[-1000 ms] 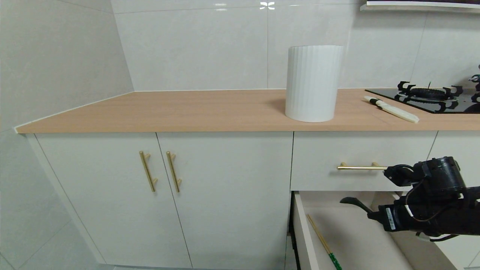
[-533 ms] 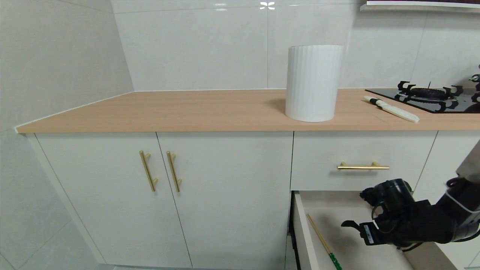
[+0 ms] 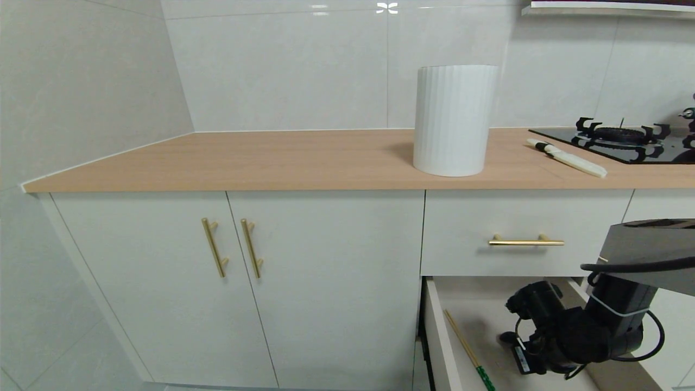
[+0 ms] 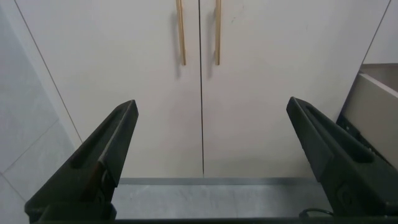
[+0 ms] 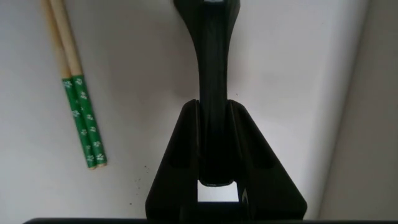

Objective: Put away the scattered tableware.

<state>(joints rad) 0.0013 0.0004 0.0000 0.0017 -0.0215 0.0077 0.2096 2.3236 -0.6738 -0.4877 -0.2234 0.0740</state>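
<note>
My right gripper (image 3: 522,352) hangs low inside the open lower drawer (image 3: 437,332), shut on the handle of a black utensil (image 3: 505,337). In the right wrist view the black utensil (image 5: 211,56) runs out from between the fingers of the gripper (image 5: 214,118), just above the drawer's white floor (image 5: 298,68). A pair of wooden chopsticks with green ends (image 3: 468,352) lies in the drawer to the utensil's left, also seen as chopsticks (image 5: 76,93). A cream-handled knife (image 3: 567,157) lies on the wooden countertop (image 3: 271,160). My left gripper (image 4: 210,111) is open, facing the cabinet doors (image 4: 199,81).
A tall white ribbed canister (image 3: 454,119) stands on the counter above the drawers. A black gas hob (image 3: 619,142) sits at the far right. The shut upper drawer with a gold handle (image 3: 525,242) is right above the open one.
My right arm has swung down with the black utensil, from level with the upper drawer's handle into the open lower drawer.
</note>
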